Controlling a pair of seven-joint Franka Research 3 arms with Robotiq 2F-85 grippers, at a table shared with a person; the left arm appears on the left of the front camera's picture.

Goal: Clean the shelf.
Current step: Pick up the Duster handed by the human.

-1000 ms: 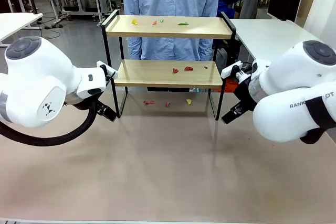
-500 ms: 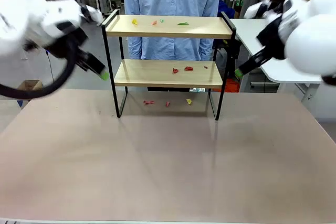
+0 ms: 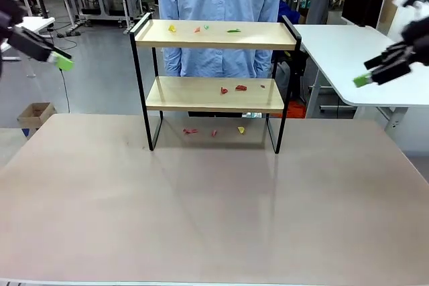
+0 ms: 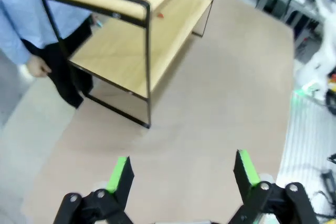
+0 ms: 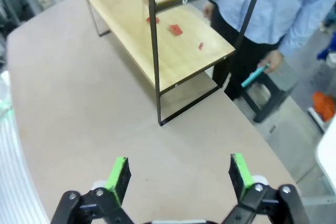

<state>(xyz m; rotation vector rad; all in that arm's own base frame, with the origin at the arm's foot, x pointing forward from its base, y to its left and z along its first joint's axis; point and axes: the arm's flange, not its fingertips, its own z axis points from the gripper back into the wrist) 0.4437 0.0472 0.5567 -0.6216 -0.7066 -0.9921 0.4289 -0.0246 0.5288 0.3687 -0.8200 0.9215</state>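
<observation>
The shelf (image 3: 214, 94) is a small two-tier rack of light wooden boards in a black frame, standing at the far middle of the brown table (image 3: 214, 205). Small red, yellow and green scraps lie on its top board (image 3: 201, 29), on its lower board (image 3: 240, 88) and on the table beneath it (image 3: 214, 132). My left gripper (image 3: 62, 62) is raised at the far left, off the table's side, open and empty. My right gripper (image 3: 362, 81) hangs high at the far right, open and empty. In the wrist views both grippers (image 4: 181, 174) (image 5: 178, 174) look down on the shelf (image 4: 131, 30) (image 5: 173, 30) from its ends.
A person in a light blue shirt (image 3: 218, 5) stands right behind the shelf, holding a small teal thing (image 5: 254, 75) in one hand. A white desk (image 3: 348, 51) stands at the right, a cardboard box (image 3: 37, 113) on the floor at the left.
Both arms have swung up and outward, away from the shelf's sides to the picture's edges. The shelf and scraps have not moved.
</observation>
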